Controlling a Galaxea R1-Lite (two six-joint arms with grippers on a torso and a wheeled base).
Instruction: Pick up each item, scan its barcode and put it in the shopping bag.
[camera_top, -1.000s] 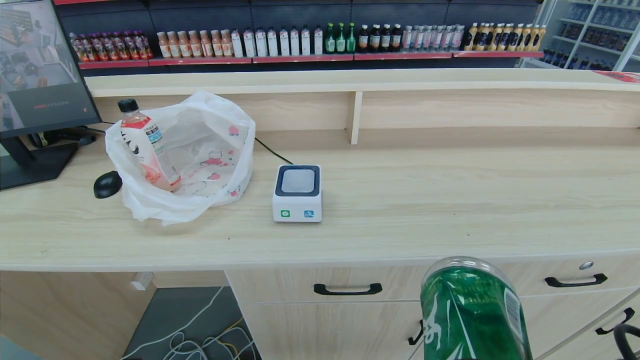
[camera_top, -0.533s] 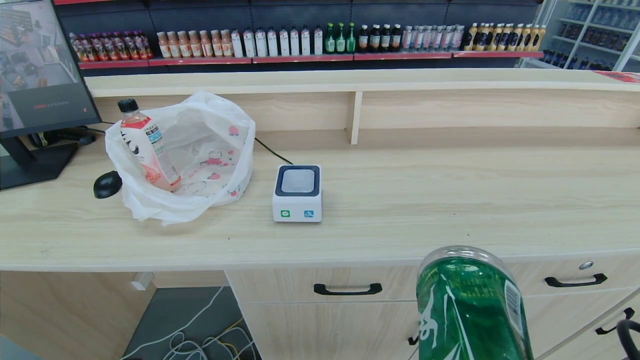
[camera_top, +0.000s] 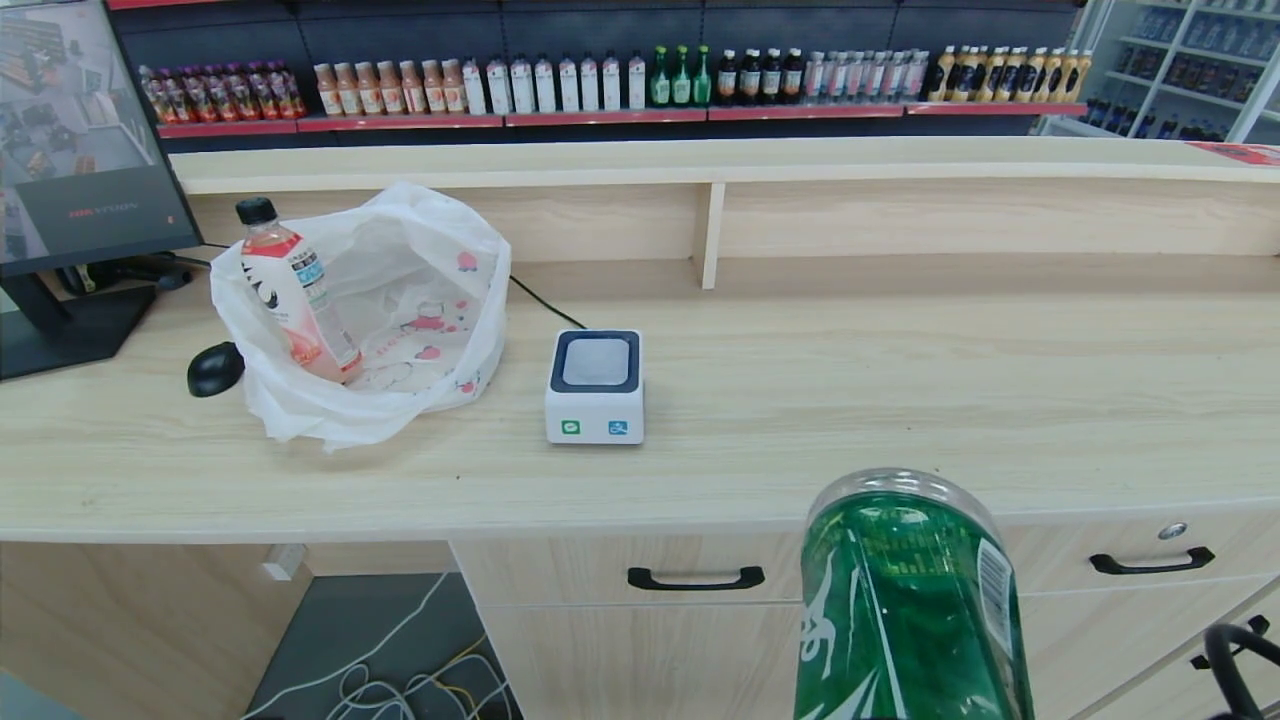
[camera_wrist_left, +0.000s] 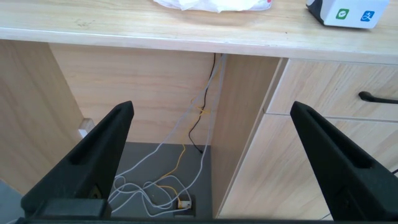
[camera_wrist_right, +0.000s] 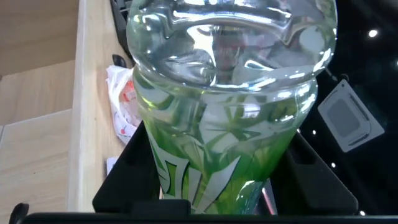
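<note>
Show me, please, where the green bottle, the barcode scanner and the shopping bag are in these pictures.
green bottle (camera_top: 905, 600), head view, middle of its green body.
barcode scanner (camera_top: 597, 365), head view, its grey top window.
shopping bag (camera_top: 478, 300), head view, its white wall facing the scanner.

Green bottle (camera_wrist_right: 227, 112), clear base close up, clamped in the black gripper (camera_wrist_right: 224, 183), white bag (camera_wrist_right: 122, 102) on the counter (camera_wrist_right: 93, 130) behind.

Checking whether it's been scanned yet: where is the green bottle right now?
Held by the right gripper, the green bottle is low on the right of the head view, before the counter's drawers, nearer than and right of the white scanner.
</note>
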